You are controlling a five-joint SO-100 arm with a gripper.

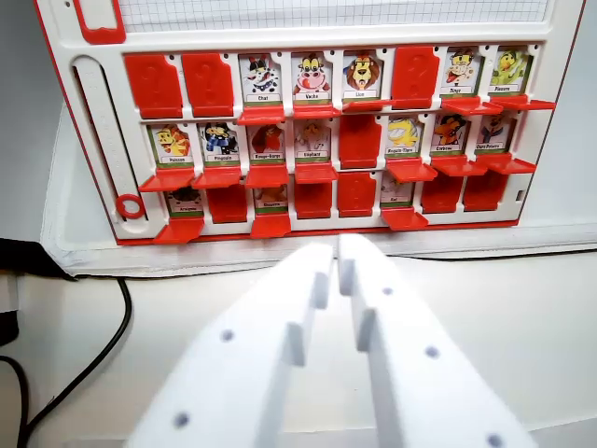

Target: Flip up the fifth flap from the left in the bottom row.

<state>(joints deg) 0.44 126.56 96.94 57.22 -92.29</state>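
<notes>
A white game board with three rows of red flaps stands across the top of the wrist view. In the bottom row, the first, third and sixth places show animal pictures. The other places there show plain red faces, including the fifth flap from the left. My white gripper fills the lower middle. Its tips lie just in front of the board's lower edge, below the fourth and fifth places. The jaws stand almost together with only a thin slit, and nothing is between them.
The board rests on a white pad on a pale table. A black cable curves along the left, beside a dark object. A red ring slider sits on the board's left side.
</notes>
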